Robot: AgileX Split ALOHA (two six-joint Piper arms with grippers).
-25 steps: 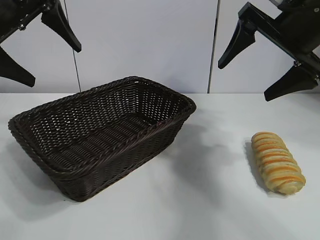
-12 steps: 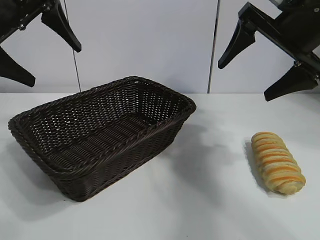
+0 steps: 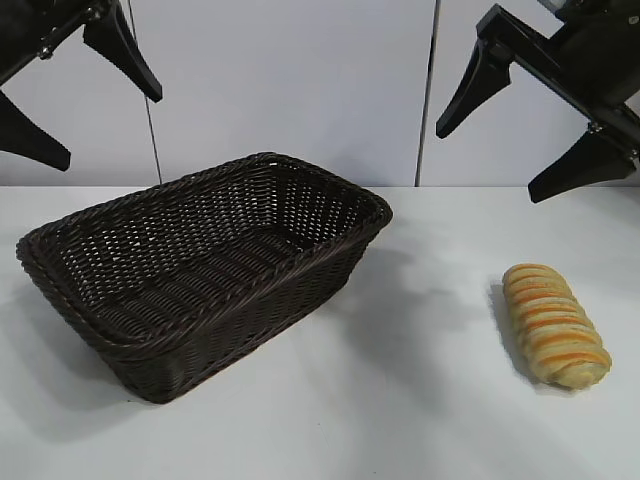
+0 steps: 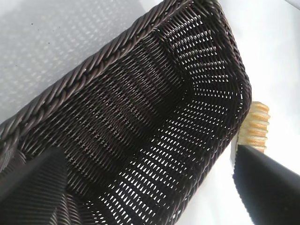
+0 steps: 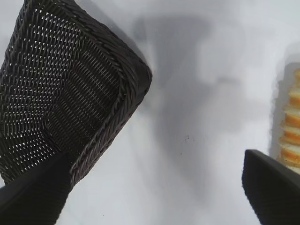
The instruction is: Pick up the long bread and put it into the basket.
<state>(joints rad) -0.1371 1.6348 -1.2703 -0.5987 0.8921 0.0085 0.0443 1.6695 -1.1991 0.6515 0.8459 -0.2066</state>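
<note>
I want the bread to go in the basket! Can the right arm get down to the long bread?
Probably yes. The right tool hangs open, up above the long bread, which lies alone on the table. The basket sits off to the side, so nothing blocks the way.

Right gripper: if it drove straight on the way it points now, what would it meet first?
Probably bare table: the open right gripper faces the gap between the basket and the long bread; depth is uncertain.
</note>
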